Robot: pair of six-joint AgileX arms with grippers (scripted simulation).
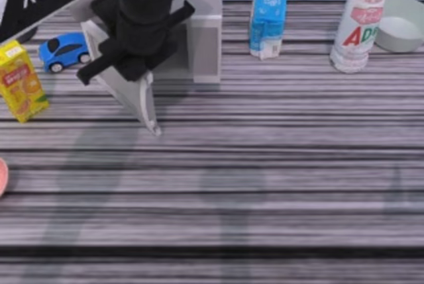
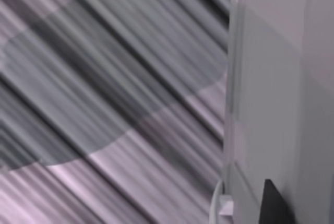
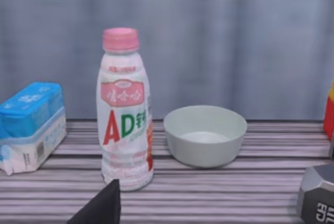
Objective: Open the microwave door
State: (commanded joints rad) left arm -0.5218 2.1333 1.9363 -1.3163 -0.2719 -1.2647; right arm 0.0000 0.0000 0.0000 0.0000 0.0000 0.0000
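Observation:
The light grey microwave [image 1: 205, 6] stands at the back left of the table. Its door [image 1: 136, 95] is swung well out from the front, its free edge pointing toward the table's middle. My left arm reaches down over the door and the open cavity, and my left gripper [image 1: 116, 65] is in view at the door. In the left wrist view the door panel [image 2: 276, 78] fills one side, very close, with a pale handle strip [image 2: 215, 209] at its edge. My right gripper [image 3: 104, 208] is outside the top view; it faces the back right of the table.
Left of the microwave are a blue toy car [image 1: 65, 50] and a yellow juice carton [image 1: 20, 82]. A blue carton [image 1: 268, 18], a pink-capped bottle [image 1: 358, 22] and a pale bowl [image 1: 401, 24] line the back right. A pink rim [image 1: 2, 177] shows at the left edge.

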